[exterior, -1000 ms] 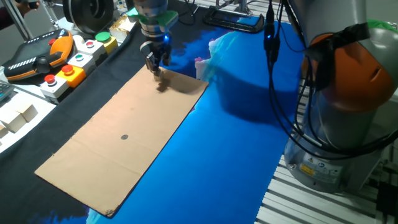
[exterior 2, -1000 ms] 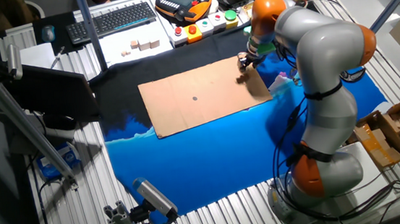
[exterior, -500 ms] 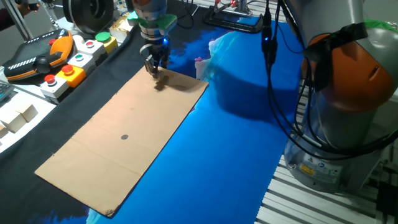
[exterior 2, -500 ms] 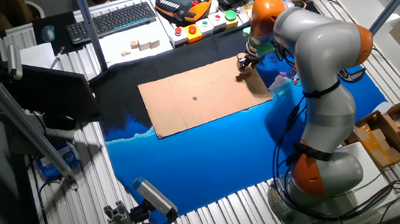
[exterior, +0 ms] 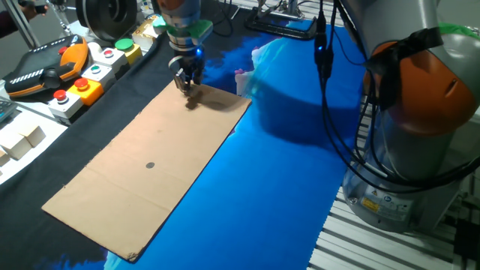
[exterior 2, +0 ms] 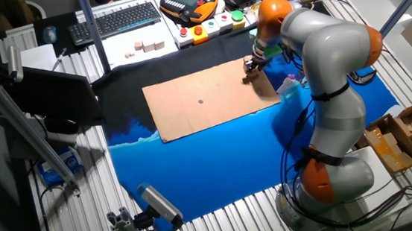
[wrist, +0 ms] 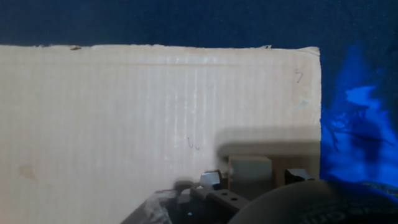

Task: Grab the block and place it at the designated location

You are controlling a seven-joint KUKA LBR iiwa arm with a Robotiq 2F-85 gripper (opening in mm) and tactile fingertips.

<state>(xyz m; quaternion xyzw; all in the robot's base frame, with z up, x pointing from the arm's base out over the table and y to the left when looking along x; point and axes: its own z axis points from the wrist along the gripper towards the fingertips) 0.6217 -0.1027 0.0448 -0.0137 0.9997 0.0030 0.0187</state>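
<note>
My gripper (exterior: 185,81) stands at the far corner of the brown cardboard (exterior: 135,196), also seen in the other fixed view (exterior 2: 249,65). In the hand view the tiny pale beige block (wrist: 250,169) sits between the fingertips (wrist: 212,180), just over the cardboard (wrist: 124,112); the gripper (wrist: 254,178) is still partly open. In both fixed views the fingers hide the block. The designated location, a small dark grey round spot (exterior: 150,166), lies near the middle of the cardboard, also in the other fixed view (exterior 2: 200,101).
A control box with coloured buttons (exterior: 84,79) and an orange teach pendant (exterior: 41,71) stand left of the cardboard. Larger whitish cubes (exterior: 21,139) sit further left. Blue cloth (exterior: 285,172) covers the table. A pink object (exterior: 241,75) lies right of the gripper. The arm's base (exterior: 420,112) is at right.
The gripper has shifted slightly down and left in both fixed views. The cardboard and the spot have not moved.
</note>
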